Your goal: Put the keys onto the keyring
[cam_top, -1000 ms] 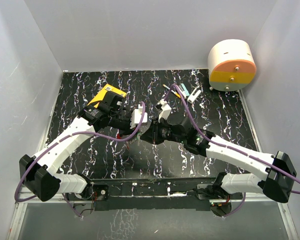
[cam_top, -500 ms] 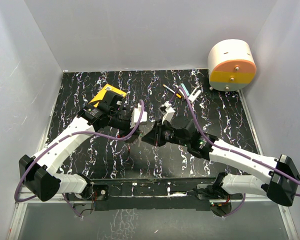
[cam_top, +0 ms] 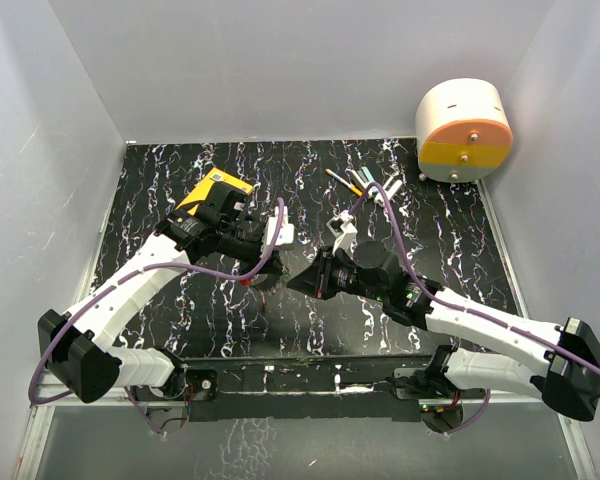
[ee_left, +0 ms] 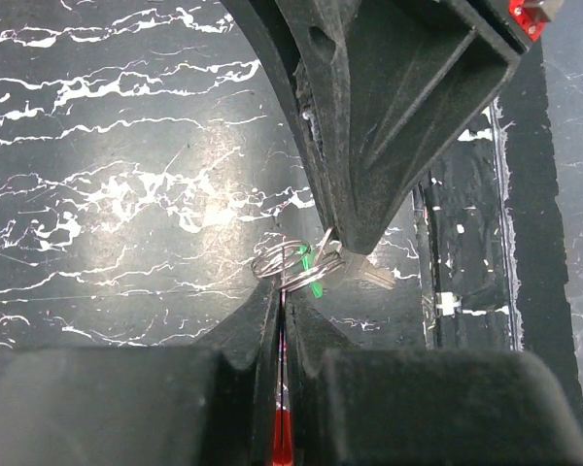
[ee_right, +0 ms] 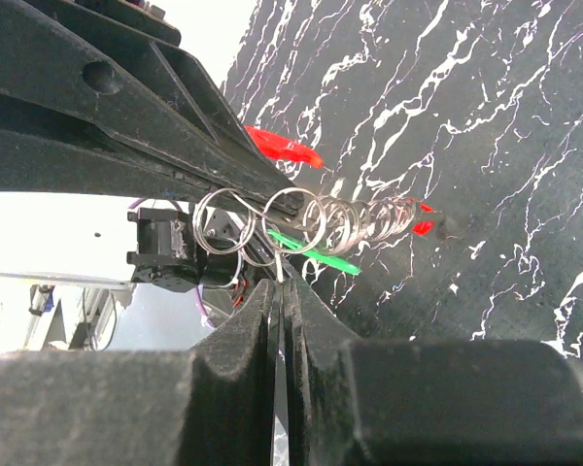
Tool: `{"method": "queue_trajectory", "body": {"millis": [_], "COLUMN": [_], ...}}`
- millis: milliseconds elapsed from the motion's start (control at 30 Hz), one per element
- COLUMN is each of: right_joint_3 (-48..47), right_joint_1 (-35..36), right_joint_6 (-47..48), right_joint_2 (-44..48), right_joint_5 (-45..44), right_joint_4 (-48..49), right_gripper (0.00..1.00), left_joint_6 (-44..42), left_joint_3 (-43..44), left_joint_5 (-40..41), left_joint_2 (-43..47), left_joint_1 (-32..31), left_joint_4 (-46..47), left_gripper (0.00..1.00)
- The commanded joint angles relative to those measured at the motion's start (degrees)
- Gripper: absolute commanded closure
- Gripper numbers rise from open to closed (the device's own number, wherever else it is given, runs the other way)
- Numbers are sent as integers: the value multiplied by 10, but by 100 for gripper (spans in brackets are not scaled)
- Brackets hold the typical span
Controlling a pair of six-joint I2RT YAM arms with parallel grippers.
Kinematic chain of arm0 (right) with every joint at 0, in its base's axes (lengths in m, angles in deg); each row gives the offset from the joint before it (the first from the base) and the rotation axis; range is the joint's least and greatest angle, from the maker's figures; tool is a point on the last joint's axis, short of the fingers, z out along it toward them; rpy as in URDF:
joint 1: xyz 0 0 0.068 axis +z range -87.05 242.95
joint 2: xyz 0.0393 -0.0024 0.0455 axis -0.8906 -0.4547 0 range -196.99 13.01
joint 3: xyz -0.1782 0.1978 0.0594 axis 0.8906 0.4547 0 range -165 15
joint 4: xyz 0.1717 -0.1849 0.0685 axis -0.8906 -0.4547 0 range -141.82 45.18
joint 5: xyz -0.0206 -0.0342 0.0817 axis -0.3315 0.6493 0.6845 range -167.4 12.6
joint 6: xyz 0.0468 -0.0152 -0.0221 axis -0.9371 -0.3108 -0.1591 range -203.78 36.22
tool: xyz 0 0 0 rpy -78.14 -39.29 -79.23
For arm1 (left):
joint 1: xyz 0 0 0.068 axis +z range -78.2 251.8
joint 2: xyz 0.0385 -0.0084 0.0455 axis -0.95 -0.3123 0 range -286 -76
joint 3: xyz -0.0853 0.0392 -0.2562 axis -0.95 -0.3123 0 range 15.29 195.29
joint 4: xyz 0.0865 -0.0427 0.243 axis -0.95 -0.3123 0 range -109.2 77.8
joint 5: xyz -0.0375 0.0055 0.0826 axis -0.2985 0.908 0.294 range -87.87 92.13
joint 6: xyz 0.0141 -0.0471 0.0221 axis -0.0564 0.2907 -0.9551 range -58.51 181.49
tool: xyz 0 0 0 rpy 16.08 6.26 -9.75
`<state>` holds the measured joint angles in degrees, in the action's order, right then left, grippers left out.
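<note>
- Black marbled counter (cam_top: pixel 460 240) between white walls, from above: shows left gripper (cam_top: pixel 263 277) and right gripper (cam_top: pixel 298 284) tip to tip near mid-counter, with yellow box (cam_top: pixel 212 188) just behind the left arm.
- Left wrist: shows left gripper clamped on the keyring's wire, fingertips right at the keyring (ee_left: pixel 280 260), with green piece (ee_left: pixel 314 284) at the ring and right gripper's tip just beside.
- Right wrist: shows right gripper pinched closed on the keyring's wire, coils held above the counter, red key just past them.
</note>
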<state>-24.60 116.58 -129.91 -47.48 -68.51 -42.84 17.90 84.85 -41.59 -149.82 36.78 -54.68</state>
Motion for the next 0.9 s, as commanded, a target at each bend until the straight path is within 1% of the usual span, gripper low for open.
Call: {"method": "queue_trajectory", "body": {"millis": [0,167,700,767,833,867], "right_joint_3": [13,11,-32,-41,-46,-48], "right_joint_1": [0,0,0,0,0,-1], "right_joint_6": [-19,-38,-30,-25,-6,2], "right_joint_2": [19,12,-23,-24,-17,-9], "right_joint_5": [-27,-31,-37,-39,-39,-39], "right_joint_4": [30,32,28,24,12,3], "right_gripper": [92,92,92,88,74,70], "left_joint_6": [-7,-31,-44,-47,-47,-47], "left_joint_3": [25,27,9,9,9,8], "left_joint_5": [-54,-80,-112,-113,-108,-105], "left_joint_2": [13,11,12,11,11,12], "left_joint_1": [-1,-1,-1,-1,-1,-1], "left_joint_4": [-14,-41,-63,-67,-68,-67], "left_gripper": [100,100,100,100,100,100]}}
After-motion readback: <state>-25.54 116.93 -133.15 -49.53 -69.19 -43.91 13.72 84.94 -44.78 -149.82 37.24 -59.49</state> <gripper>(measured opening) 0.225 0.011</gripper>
